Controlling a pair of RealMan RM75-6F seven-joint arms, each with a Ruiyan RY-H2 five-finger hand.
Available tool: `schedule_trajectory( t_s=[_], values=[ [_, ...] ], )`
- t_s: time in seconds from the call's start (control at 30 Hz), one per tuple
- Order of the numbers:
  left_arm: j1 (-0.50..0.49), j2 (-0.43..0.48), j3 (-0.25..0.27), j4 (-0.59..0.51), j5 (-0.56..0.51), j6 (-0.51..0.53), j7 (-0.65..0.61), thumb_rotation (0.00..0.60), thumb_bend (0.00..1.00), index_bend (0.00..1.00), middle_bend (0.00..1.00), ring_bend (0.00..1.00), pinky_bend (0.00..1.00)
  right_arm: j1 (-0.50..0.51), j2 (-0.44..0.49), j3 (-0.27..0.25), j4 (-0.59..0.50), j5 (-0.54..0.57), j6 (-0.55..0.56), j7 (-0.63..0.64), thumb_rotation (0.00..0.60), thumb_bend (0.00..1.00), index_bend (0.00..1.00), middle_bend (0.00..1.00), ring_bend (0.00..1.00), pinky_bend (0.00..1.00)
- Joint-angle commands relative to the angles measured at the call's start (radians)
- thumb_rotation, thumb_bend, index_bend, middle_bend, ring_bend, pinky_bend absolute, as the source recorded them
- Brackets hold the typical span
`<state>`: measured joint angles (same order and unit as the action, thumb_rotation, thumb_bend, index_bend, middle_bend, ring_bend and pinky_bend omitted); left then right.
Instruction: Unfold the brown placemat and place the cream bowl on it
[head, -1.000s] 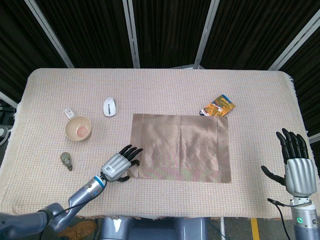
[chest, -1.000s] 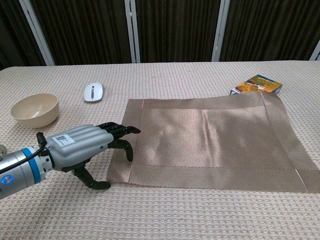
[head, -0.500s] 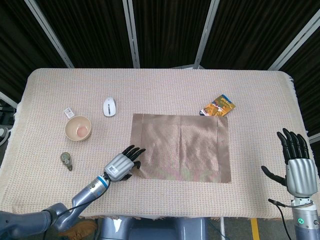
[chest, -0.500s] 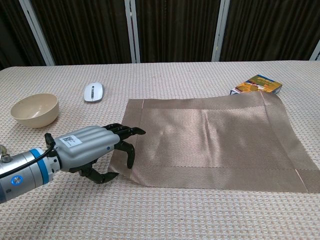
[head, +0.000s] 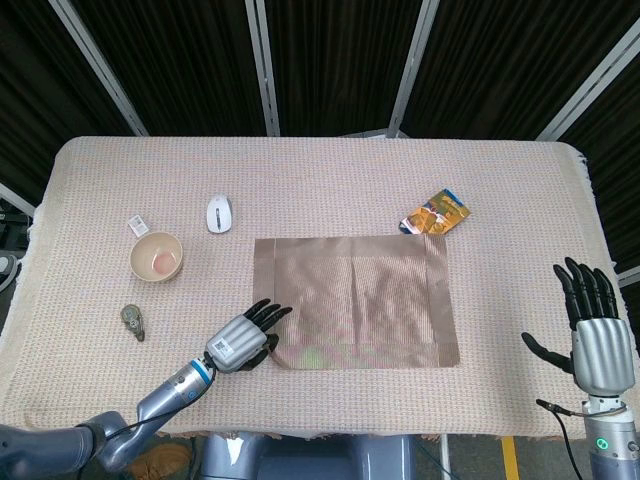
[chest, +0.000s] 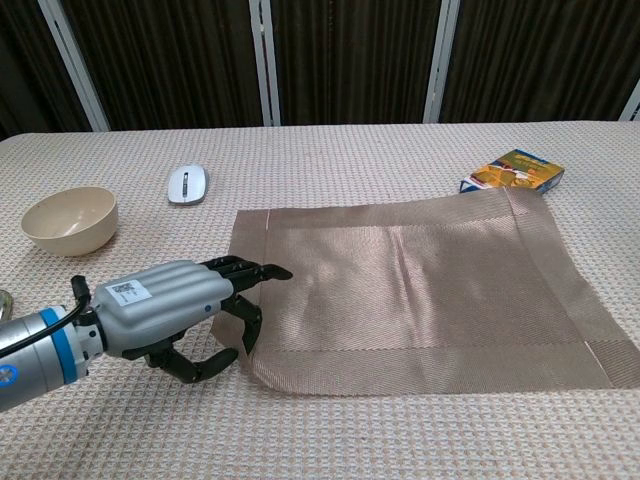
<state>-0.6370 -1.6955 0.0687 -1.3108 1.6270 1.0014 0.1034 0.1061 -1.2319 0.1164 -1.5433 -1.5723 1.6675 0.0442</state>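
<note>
Our left hand (chest: 175, 305) has the near-left corner of the brown placemat (head: 355, 300) pinched between thumb and fingers; in the chest view that corner curls up off the tablecloth (head: 500, 200) while the far-right corner is raised against the snack packet. Our right hand (head: 597, 340) hovers upright at the table's 4 o'clock edge, fingers spread, holding nothing and well apart from the mat.

We judge the mat to be essentially unfolded, so what remains is to pull it further toward the near left, clear of the packet, lay the corner down and fetch the cream bowl (head: 156, 256), which sits upright at the mat's 10 o'clock, apart from it, with a computer mouse (head: 219, 213) just beyond at its 1 o'clock.

Several things could go wrong from here:
- If we pull further on the pinched corner, the whole mat may slide too far or skew toward 7 o'clock, since nothing weighs it down.
- If we let go carelessly, the lifted corner may fold under itself and leave a bump where the bowl should rest.
- The far-right corner is propped against the colourful snack packet (head: 436, 212) at 1 o'clock; any shove that way could ruck the mat against it.
- Reaching for the bowl, we could knock the mouse, the small white tag (head: 138, 225) or the small dark object (head: 132, 320) near it.
</note>
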Motion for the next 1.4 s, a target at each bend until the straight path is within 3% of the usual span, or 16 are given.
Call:
schedule_trajectory(
  t_s=[0.03,0.27,0.47,0.8,1.4],
  values=[
    [0.01,0.05,0.064,-0.041,0.072,0.038,-0.022,0.6,0.49,0.7,0.0,0.0,0.0,-0.001,-0.003,0.0,0.0,-0.002,-0.001,-0.007,0.6,0.0,0.0,0.0,0.0,0.0],
    [0.031,0.149,0.166,-0.095,0.191,0.12,-0.052,0.6,0.49,0.72,0.0,0.0,0.0,-0.002,-0.012,-0.003,-0.003,-0.014,-0.003,-0.029,0.6,0.0,0.0,0.0,0.0,0.0],
    [0.056,0.229,0.219,-0.1,0.23,0.166,-0.062,0.6,0.49,0.73,0.0,0.0,0.0,-0.002,-0.018,-0.004,-0.007,-0.021,-0.004,-0.044,0.6,0.0,0.0,0.0,0.0,0.0],
    [0.108,0.265,0.213,-0.008,0.198,0.224,-0.159,0.6,0.49,0.73,0.0,0.0,0.0,-0.001,-0.018,0.0,-0.012,-0.024,-0.009,-0.046,0.6,0.0,0.0,0.0,0.0,0.0],
    [0.121,0.271,0.227,-0.047,0.24,0.212,-0.166,0.6,0.49,0.72,0.0,0.0,0.0,-0.005,-0.012,0.003,-0.02,-0.028,-0.009,-0.04,0.6,0.0,0.0,0.0,0.0,0.0]
  ],
)
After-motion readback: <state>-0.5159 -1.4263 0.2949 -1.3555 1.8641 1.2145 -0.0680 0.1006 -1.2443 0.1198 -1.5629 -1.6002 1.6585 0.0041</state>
